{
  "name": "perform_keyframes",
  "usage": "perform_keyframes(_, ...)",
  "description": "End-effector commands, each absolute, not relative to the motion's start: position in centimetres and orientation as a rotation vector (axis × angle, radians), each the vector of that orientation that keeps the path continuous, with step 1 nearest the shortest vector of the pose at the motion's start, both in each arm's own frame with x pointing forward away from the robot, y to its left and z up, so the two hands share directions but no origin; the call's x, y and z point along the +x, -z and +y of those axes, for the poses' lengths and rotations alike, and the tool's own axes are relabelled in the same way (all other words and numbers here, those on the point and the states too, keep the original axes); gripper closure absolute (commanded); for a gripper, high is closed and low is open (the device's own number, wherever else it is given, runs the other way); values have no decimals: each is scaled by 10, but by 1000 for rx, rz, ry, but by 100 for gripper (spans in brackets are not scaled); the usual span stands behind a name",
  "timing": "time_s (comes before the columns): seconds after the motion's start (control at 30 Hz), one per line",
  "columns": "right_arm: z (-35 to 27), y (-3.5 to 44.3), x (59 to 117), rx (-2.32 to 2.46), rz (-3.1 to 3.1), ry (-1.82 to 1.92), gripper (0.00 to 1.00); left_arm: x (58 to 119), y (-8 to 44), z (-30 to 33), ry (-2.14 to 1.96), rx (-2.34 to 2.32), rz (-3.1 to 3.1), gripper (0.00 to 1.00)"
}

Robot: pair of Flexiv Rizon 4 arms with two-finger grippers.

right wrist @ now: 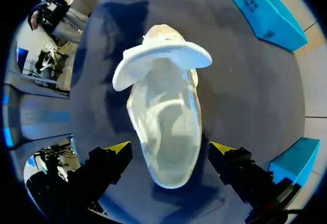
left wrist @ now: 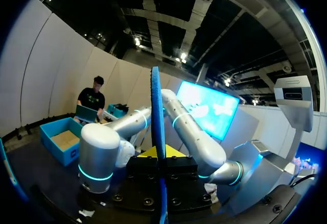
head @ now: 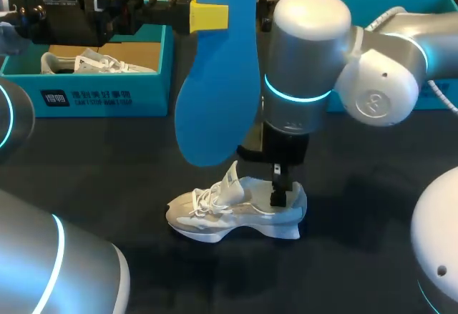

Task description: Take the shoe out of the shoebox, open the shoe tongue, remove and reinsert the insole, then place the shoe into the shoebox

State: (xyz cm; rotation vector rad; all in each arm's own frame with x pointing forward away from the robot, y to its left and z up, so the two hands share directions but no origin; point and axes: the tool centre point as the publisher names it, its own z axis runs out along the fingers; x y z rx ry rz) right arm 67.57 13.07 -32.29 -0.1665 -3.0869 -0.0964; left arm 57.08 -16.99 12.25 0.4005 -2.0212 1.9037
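A white shoe (head: 232,212) lies on the dark table, toe towards my left, its tongue (right wrist: 163,58) folded up and out. My right gripper (head: 280,191) hangs over the heel; in the right wrist view the right gripper (right wrist: 169,150) is open, a yellow tip on either side of the shoe (right wrist: 166,127) with a gap on both sides. High above the shoe, my left gripper (head: 215,15) is shut on a blue insole (head: 215,92) that hangs toe-down. In the left wrist view the insole (left wrist: 157,112) stands edge-on between the left gripper's two fingers.
A teal shoebox (head: 100,89) stands at the back left with a second white shoe (head: 93,62) inside. Another teal box (head: 429,6) sits at the back right, behind my right arm. Both boxes (right wrist: 265,12) (right wrist: 296,163) also show in the right wrist view.
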Motion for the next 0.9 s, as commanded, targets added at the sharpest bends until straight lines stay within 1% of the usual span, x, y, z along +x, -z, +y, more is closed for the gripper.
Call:
perform_keyframes(0.03, 135, 322, 686, -157, -3095, 97, 0, 573, -123, -173, -1900, 398, -2023, 100)
perform_keyframes(0.23, 145, 332, 700, -137, -3100, 84, 0, 573, -123, -173, -1900, 398, -2023, 100)
perform_keyframes(0.43, 151, 356, 714, -130, -3080, 88, 0, 573, -123, -173, -1900, 398, -2023, 100)
perform_keyframes(0.73, 153, 373, 719, -156, -3063, 111, 0, 573, -123, -173, -1900, 398, -2023, 100)
perform_keyframes(0.77, 153, 374, 720, -157, -3062, 113, 1, 573, -123, -173, -1900, 398, -2023, 100)
perform_keyframes(0.87, 155, 377, 721, -158, -3055, 117, 10, 573, -123, -173, -1900, 398, -2023, 100)
perform_keyframes(0.9, 155, 378, 721, -157, -3052, 117, 15, 573, -123, -173, -1900, 398, -2023, 100)
